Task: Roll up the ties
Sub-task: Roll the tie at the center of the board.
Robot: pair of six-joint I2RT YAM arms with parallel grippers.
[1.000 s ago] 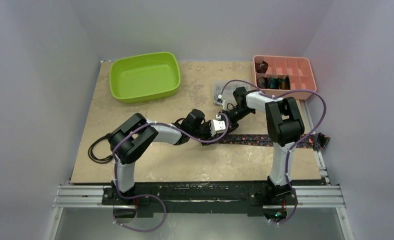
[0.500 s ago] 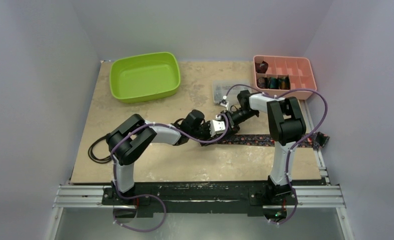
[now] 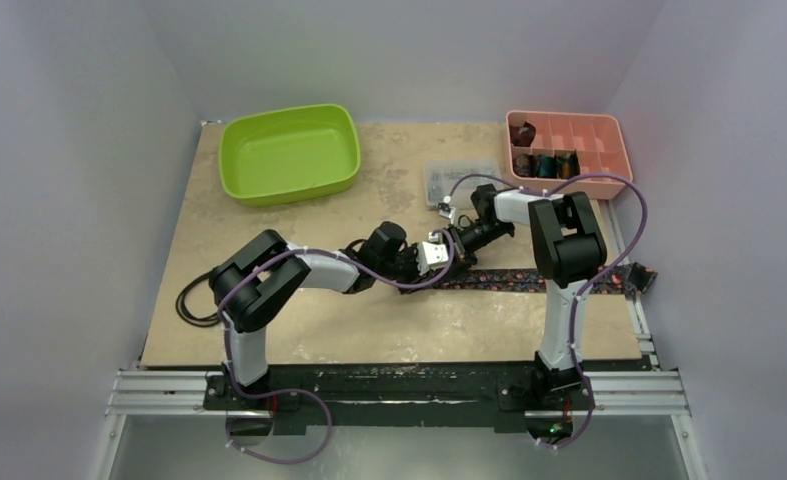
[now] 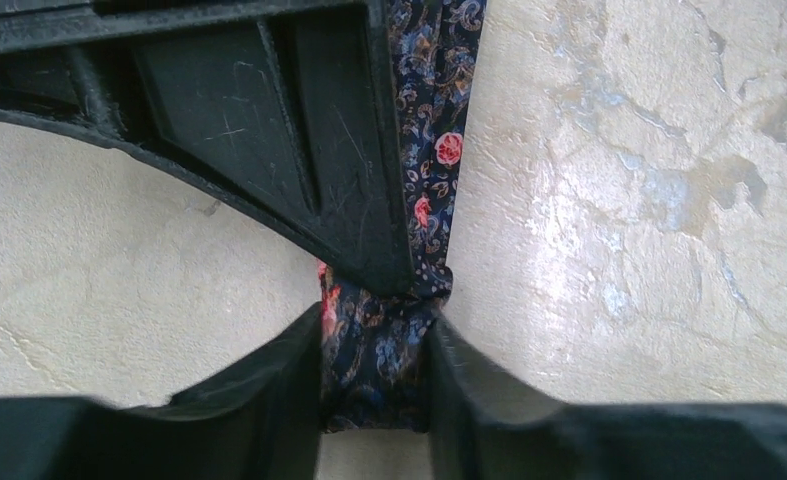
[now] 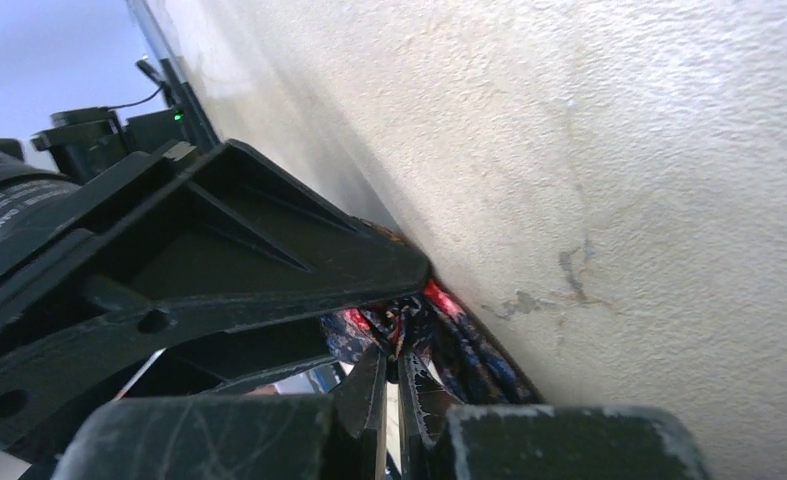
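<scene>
The black tie with red-pink flowers [image 3: 529, 280] lies flat along the right half of the table, and its far end hangs near the right edge. In the left wrist view the tie [image 4: 437, 150] runs away from me. Its near end is bunched into a small fold between the fingers of my left gripper [image 4: 374, 325], which is partly open. My right gripper [image 5: 393, 355] meets it from the other side, its jaws nearly closed, pinching the tie's fold [image 5: 459, 340] at their tips. The two grippers touch at mid-table, the left [image 3: 431, 258] and the right [image 3: 451, 240].
A green basin [image 3: 289, 152] stands at the back left. A pink compartment tray [image 3: 594, 135] at the back right holds rolled ties [image 3: 544, 163]. A clear plastic box [image 3: 449, 180] lies behind the grippers. A black cable [image 3: 194, 300] coils at the left edge.
My right arm has hardly moved. The tie's far end has shifted a little. The left arm has hardly moved.
</scene>
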